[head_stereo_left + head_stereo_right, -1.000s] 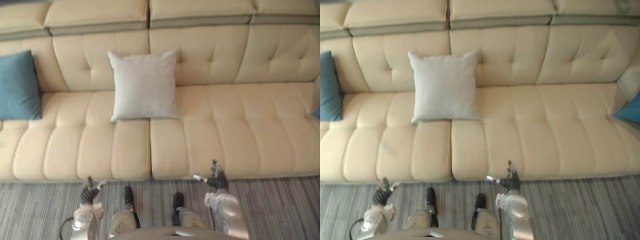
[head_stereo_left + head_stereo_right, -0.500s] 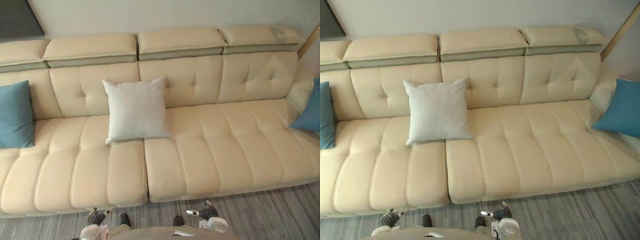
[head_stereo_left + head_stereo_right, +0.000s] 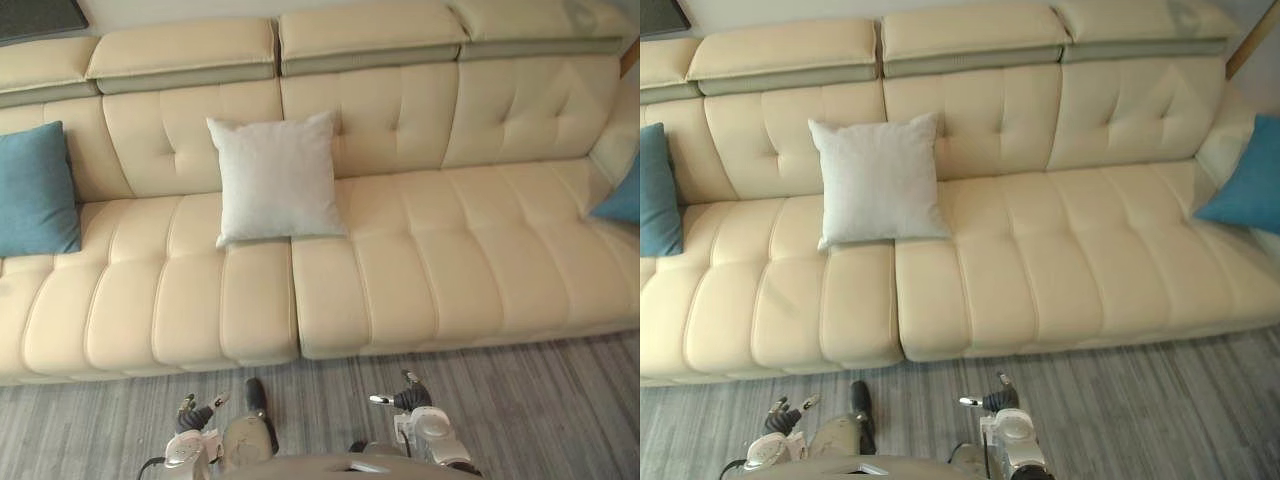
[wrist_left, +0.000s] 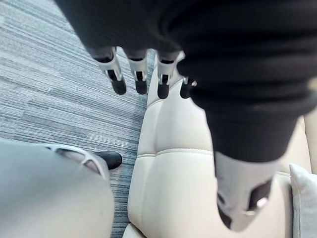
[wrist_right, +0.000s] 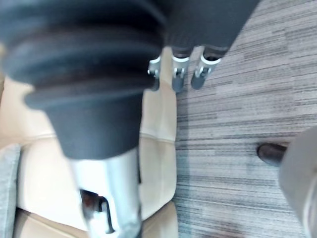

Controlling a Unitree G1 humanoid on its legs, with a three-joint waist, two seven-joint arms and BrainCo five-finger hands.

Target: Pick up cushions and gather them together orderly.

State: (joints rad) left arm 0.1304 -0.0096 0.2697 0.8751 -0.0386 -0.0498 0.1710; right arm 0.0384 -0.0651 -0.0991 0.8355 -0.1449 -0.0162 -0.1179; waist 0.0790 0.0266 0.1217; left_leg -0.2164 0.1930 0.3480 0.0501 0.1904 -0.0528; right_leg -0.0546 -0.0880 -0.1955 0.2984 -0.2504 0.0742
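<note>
Pale grey cushion (image 3: 275, 178) upright against sofa (image 3: 420, 270) back, left blue cushion (image 3: 36, 190) at one end, right blue cushion (image 3: 1246, 190) opposite

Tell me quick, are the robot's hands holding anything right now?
Left hand: open, holding nothing.
Right hand: open, holding nothing.

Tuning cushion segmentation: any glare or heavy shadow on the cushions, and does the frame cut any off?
Left eye view: the grey cushion is evenly lit, no glare, only a thin shadow beneath it on the sofa; the left blue cushion is cut by the frame edge. Right eye view: the right blue cushion is cut likewise.
</note>
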